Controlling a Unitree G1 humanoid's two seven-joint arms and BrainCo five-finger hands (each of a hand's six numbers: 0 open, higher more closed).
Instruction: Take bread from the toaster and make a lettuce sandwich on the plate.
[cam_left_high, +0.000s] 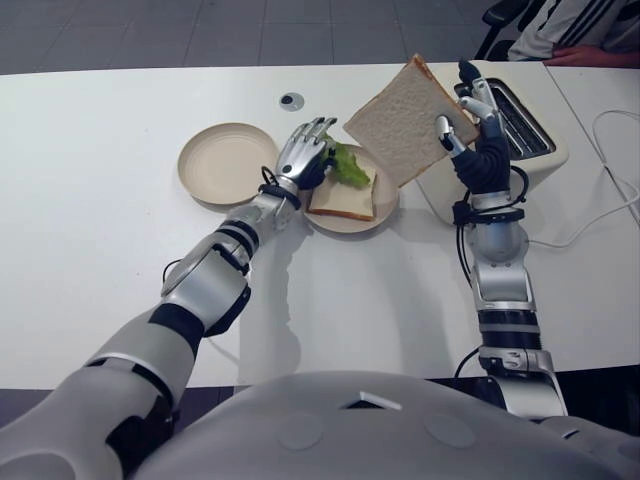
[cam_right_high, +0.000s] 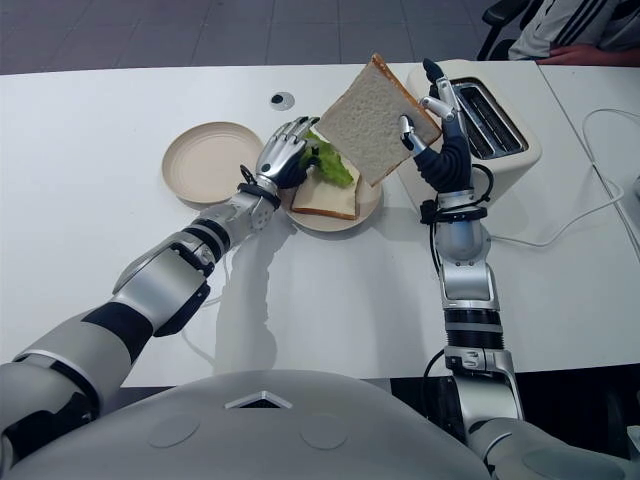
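White tabletop (cam_left_high: 90, 230) is taking up most of the view. An empty beige dish (cam_left_high: 227, 163) is sitting on it left of centre, flat, with nothing in it. A small round dark grommet (cam_left_high: 291, 100) is sitting in the tabletop surface behind the dish, well apart from it. A white cable (cam_left_high: 575, 238) is trailing across the tabletop on the right side and looping toward the right edge. A second white tabletop (cam_left_high: 605, 85) is butting against the first at far right. Grey tiled floor (cam_left_high: 150, 30) is showing beyond the far edge. A black chair (cam_left_high: 497, 25) is standing at top right.
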